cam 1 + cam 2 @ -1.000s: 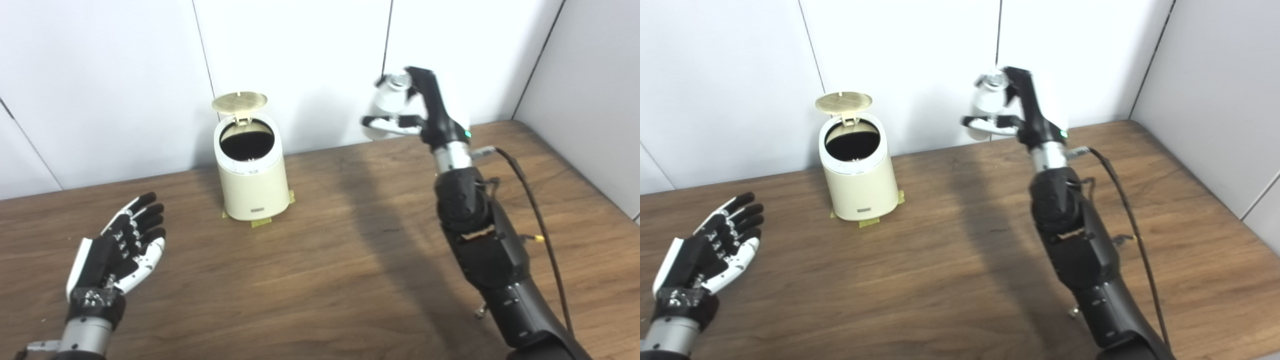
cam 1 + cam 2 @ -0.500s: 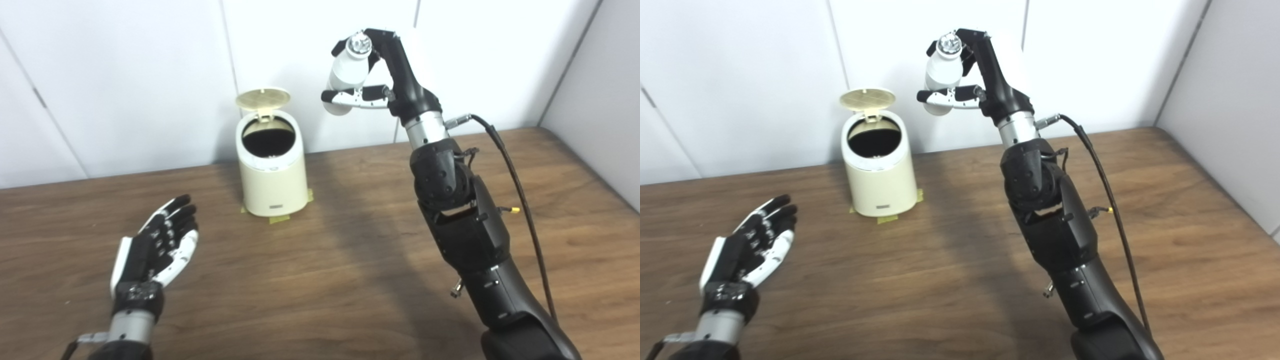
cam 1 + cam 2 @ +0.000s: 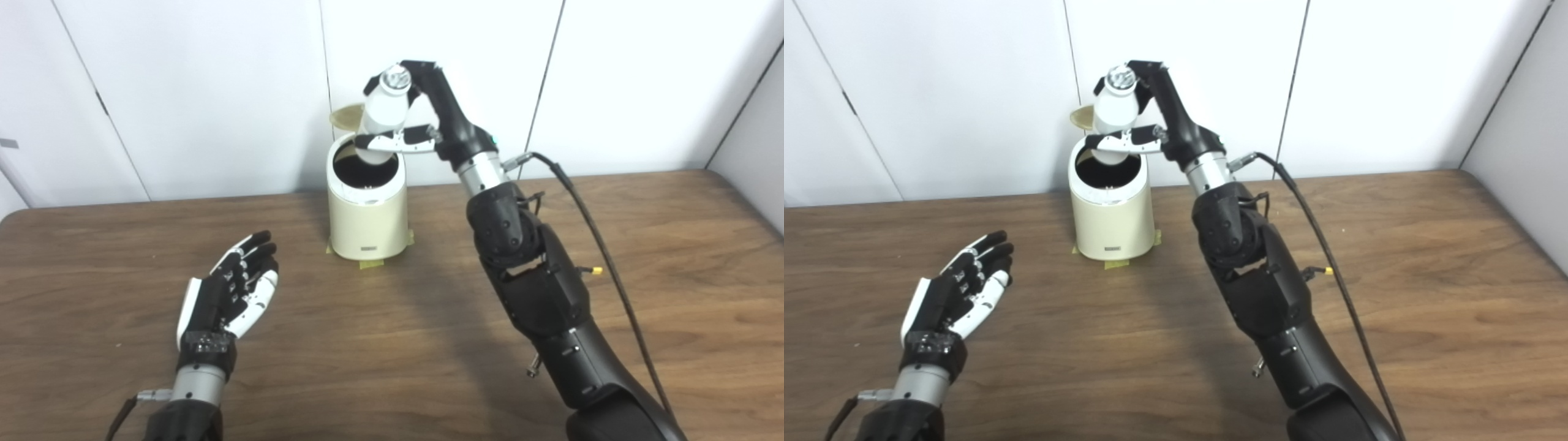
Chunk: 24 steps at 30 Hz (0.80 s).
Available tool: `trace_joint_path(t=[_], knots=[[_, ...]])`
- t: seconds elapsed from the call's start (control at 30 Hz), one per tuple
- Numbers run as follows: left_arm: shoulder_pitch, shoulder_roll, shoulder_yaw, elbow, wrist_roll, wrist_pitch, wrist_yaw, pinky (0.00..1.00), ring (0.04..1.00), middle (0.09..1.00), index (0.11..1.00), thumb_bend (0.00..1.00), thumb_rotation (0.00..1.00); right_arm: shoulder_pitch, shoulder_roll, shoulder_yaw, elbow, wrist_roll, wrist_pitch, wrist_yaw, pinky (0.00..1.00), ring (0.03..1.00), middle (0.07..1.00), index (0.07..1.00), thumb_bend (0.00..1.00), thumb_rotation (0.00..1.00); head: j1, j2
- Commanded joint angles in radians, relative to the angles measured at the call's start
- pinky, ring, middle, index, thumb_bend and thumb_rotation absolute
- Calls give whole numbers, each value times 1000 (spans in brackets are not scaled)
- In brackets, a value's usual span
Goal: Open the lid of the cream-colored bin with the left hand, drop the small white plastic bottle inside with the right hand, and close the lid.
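Note:
The cream-colored bin (image 3: 367,220) stands at the back of the table on yellow tape, its dark mouth uncovered. Its round lid (image 3: 346,114) is tipped up behind, mostly hidden by the bottle. My right hand (image 3: 422,119) is shut on the small white plastic bottle (image 3: 384,113), holding it upright right above the bin's mouth, its base in line with the rim. My left hand (image 3: 229,294) rests low over the table to the front left of the bin, open, palm up, holding nothing.
The brown wooden table (image 3: 674,257) runs to white wall panels behind the bin. A black cable (image 3: 606,263) hangs along my right forearm. The table's left edge shows at the far left.
The camera has swung, shifting the whole picture. My right hand has carried the bottle leftward from well right of the bin to just above its mouth. The left hand stays open.

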Motion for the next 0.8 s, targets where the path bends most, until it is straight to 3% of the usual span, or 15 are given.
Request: trace_joint_path(t=[0.0,0.37,0.77], knots=[[-23,-8,-4,-39,13,-2,12,781,844,828,863,248,278,-58,15,-5,0,10,-57,-30,374,427,488,495,521,0,2,-2],[-24,-28,-5,-31,36,-2,12,755,824,820,855,260,285,-127,44,-19,269,40,-204,-118,386,430,492,492,521,0,32,-11],[-19,-42,-15,-30,78,-3,2,781,833,822,850,254,314,-195,36,-36,417,51,-255,-207,386,424,489,496,520,0,25,-13]])
